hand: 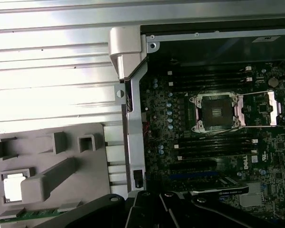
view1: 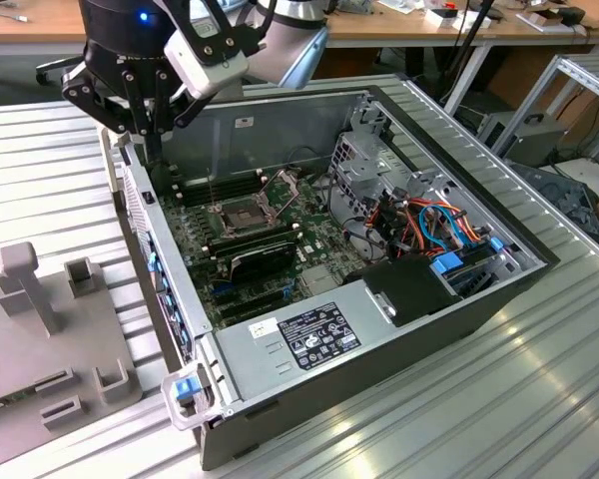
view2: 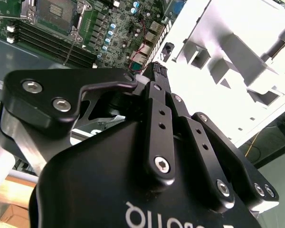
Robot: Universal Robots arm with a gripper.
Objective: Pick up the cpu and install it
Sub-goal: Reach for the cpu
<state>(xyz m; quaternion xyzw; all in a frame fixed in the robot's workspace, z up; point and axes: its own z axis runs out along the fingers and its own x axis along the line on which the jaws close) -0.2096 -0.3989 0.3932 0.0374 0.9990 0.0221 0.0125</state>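
The cpu [hand: 12, 187] shows in the first wrist view as a bright silver square lying in a pocket of the grey holder tray [hand: 80, 166], outside the computer case. The open dark socket [hand: 213, 112] sits on the green motherboard [hand: 156, 118], its metal frame [hand: 271, 108] swung aside. In the exterior view my gripper [view1: 150, 148] hangs above the case's wall on the exterior view's left, between the tray [view1: 40, 329] and the socket [view1: 242, 213]. In the second wrist view the fingers [view2: 156, 76] meet at their tips with nothing between them.
The open case [view1: 449, 329] lies on a ribbed metal table [view1: 539, 399]. Inside are a power supply [view1: 309, 334], coloured cables [view1: 429, 225] and memory sticks [hand: 213, 142] beside the socket. The tray carries upright posts [view1: 25, 274] and a green strip [hand: 33, 214].
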